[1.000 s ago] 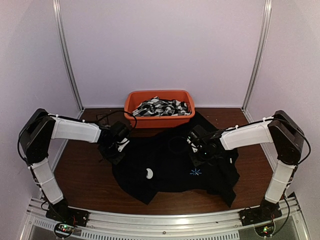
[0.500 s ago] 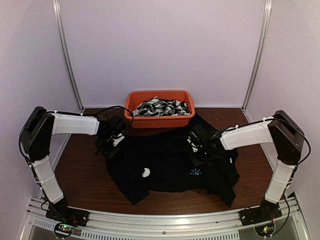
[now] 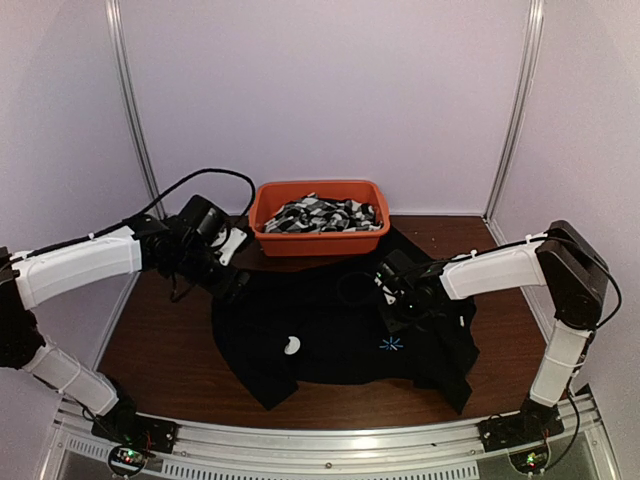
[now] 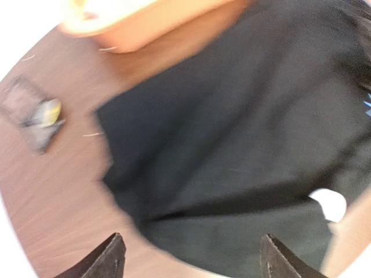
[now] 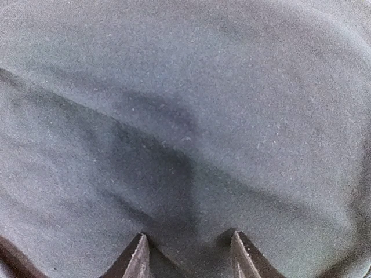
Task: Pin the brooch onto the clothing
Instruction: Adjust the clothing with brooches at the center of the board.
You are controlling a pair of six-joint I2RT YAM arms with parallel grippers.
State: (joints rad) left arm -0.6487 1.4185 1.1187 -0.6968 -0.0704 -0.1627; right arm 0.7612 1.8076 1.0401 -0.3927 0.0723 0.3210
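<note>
One blurred, unidentifiable scrap [image 4: 36, 117] near shirt [image 4: 232, 133]

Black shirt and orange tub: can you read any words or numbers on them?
No readable words or numbers anywhere.
Black shirt: only a light-blue starburst, no letters.
White tag: too small to read.
Orange tub: no label visible.
Small packet beside the shirt: too blurred.

left gripper [image 4: 192, 250] fingers spread wide with nothing between them, over the black shirt [image 4: 232, 133] lying on the brown table [image 4: 52, 197], white tag [image 4: 328, 204] on the shirt, orange bin [image 4: 133, 20] near a table edge, blurred grey-yellow item [image 4: 39, 117], possibly a small packet, on bare wood beside the shirt
</note>
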